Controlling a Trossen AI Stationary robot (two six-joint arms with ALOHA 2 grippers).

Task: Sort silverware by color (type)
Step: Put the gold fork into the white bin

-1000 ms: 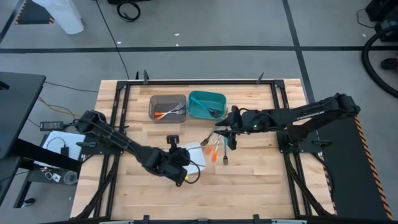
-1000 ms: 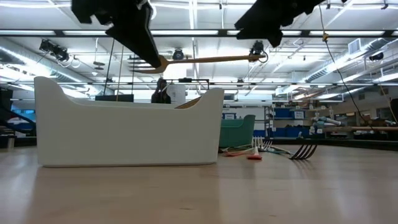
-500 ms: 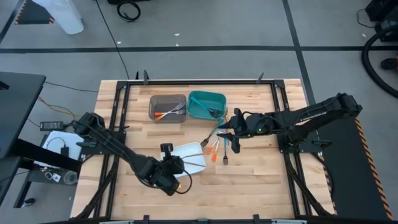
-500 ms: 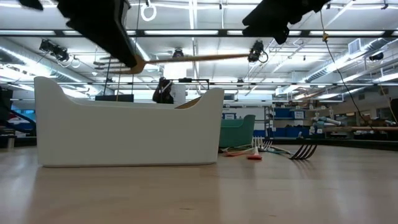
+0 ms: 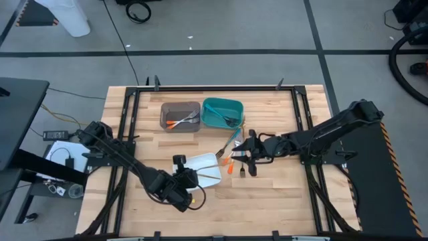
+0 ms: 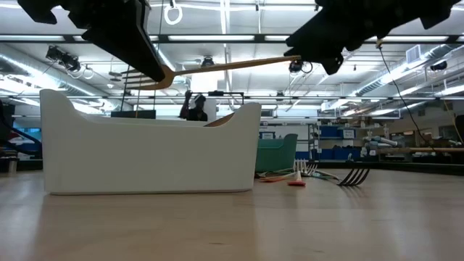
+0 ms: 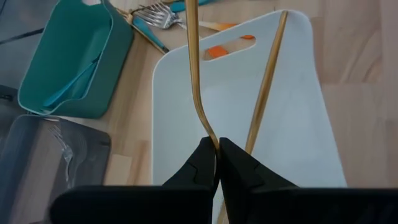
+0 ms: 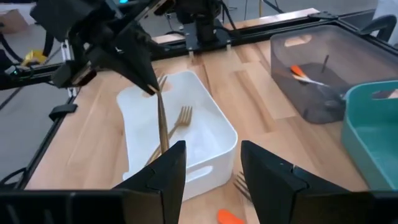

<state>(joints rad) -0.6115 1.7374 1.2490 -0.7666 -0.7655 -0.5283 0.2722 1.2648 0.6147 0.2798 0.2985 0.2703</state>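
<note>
My left gripper [image 5: 186,182] is shut on a gold utensil [image 7: 193,68] above the near end of the white tray [image 5: 195,163]. The utensil's handle reaches out over the tray toward my right gripper [image 5: 242,159], which hangs open over the loose silverware [image 5: 231,152] and touches nothing. That silverware lies flat on the table to the right of the tray: forks with orange, teal and gold handles. A second gold piece, a fork [image 8: 177,124], lies inside the tray. My left gripper pinches the gold utensil at its curved neck [image 7: 210,132] between the two fingertips. The tines show past the fingers. The fingers slant down from the table's near-left side, in line with the utensil. The utensil hangs clear above the tray, about level, its free end [image 6: 288,61] slightly raised.
A grey bin [image 5: 180,115] with orange-handled pieces and a teal bin [image 5: 222,112] with teal-handled ones stand side by side at the far middle. Bare wood lies near the front edge and to the right of the pile.
My left gripper has drawn toward the table's near-left with the gold utensil, which stays clear above the tray, then held still. My right gripper has come down and toward the near edge over the loose silverware, staying open.
</note>
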